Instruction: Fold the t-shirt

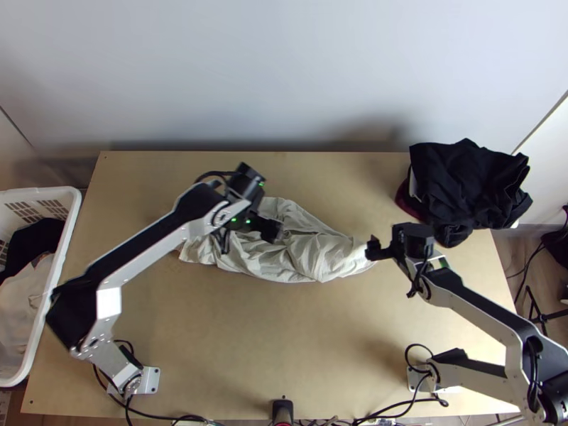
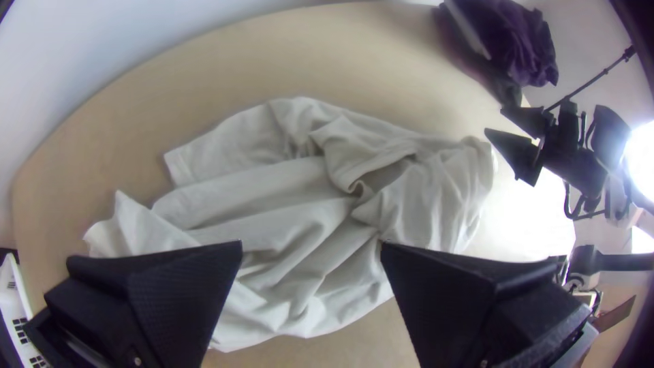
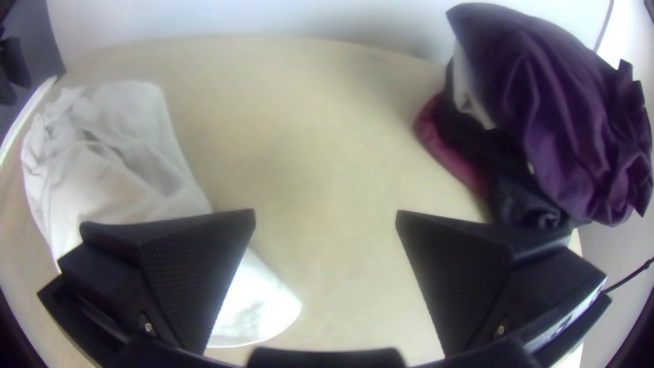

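The shirt [image 1: 312,257] lies bunched, so flattening likely comes first. Left pincer [image 2: 311,243] and right pincer [image 3: 325,212] gape apart; next, grip and spread it.

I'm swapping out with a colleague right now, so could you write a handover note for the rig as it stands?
Left gripper: open, holding nothing, above the t-shirt.
Right gripper: open, holding nothing, by the shirt's right end in the top view.
T-shirt: pale, bunched and wrinkled across the middle of the table.
Other cloth: dark pile at the table's far right corner; white basket with clothes at the left edge.
Done: no neat fold visible.
Left: spread the shirt flat, then fold it.
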